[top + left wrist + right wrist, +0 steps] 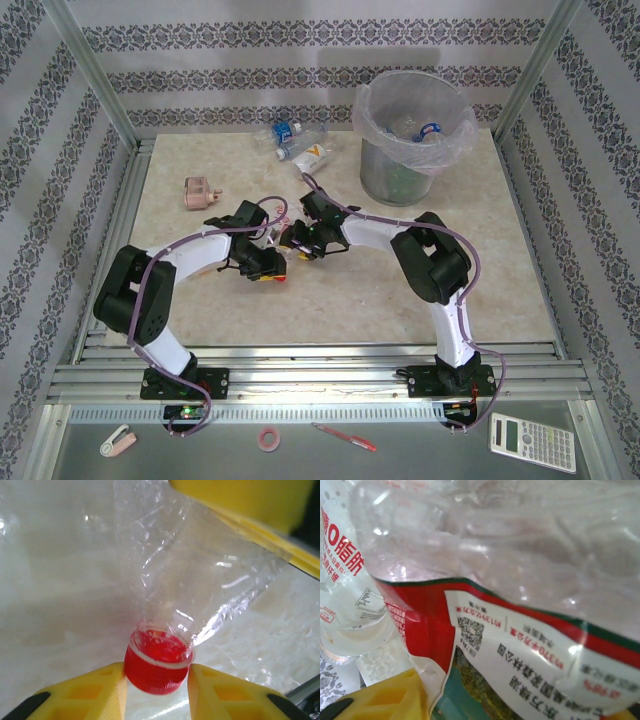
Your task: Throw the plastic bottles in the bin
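Observation:
A crumpled clear plastic bottle with a red cap hangs between both grippers over the middle of the table. My left gripper is shut on the cap, a yellow finger pressed to each side. My right gripper is closing on the bottle's body at its red and white label; one of its yellow fingers lies across the bottle. Several more plastic bottles lie at the back. The bin stands back right with bottles inside.
A pinkish boxy object lies at the left of the table. Another clear bottle with red print shows at the left of the right wrist view. A calculator, a tape roll and a red pen lie in front of the arm bases.

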You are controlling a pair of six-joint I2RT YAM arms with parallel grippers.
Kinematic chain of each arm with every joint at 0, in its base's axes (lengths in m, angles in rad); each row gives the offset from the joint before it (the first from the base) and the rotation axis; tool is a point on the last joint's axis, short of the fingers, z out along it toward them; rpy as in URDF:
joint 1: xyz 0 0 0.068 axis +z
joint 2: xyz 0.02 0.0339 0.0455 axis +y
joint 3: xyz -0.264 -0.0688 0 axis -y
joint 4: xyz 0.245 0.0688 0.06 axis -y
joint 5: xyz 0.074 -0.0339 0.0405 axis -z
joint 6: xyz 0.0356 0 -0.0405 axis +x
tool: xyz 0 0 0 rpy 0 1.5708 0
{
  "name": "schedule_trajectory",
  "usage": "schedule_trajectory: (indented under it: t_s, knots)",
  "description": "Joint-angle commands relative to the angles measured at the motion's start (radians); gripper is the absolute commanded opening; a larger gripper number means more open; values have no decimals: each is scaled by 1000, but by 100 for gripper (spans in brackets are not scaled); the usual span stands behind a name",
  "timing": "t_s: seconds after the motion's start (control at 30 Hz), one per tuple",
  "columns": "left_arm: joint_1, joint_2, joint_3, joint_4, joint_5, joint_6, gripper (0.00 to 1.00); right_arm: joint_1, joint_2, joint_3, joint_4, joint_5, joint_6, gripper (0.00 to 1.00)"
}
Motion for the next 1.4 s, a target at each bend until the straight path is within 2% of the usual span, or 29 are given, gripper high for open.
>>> schedule_trajectory:
  t_s: [0.0,0.17,0.37,0.47,0.57,0.7,0.8,0.87,0.97,1.03,1.13,1.23,1.37]
  knots:
    - [-8,-62,25,-21,58,47,46,-3,-49,-34,-24,62,-28,42]
    - [20,-167,110,-34,114,15,77,-2,-205,-97,-41,91,-81,32]
    - [121,-319,281,15,217,-91,100,-3,-455,-91,-53,125,-179,31]
    - [154,-343,406,17,226,-111,100,-7,-566,-57,-55,132,-246,31]
    - [175,-341,517,-12,183,-117,100,-27,-649,-16,-69,143,-284,30]
    - [195,-335,591,-19,143,-134,100,-91,-747,6,-142,153,-261,28]
    - [198,-341,613,-22,122,-126,100,-155,-855,-44,-246,187,-222,26]
    - [198,-338,619,-38,110,-118,100,-213,-932,-82,-393,225,-199,22]
    - [199,-329,622,-56,95,-110,100,-307,-1042,-155,-578,267,-213,24]
    - [199,-325,620,-52,92,-109,100,-422,-1112,-246,-631,214,-208,25]
    - [199,-310,631,-54,90,-105,100,-591,-1199,-338,-729,203,-218,23]
    - [198,-298,638,-62,85,-94,100,-720,-1193,-360,-795,192,-277,23]
    - [198,-277,653,-89,75,-84,100,-792,-1108,-278,-749,163,-319,23]
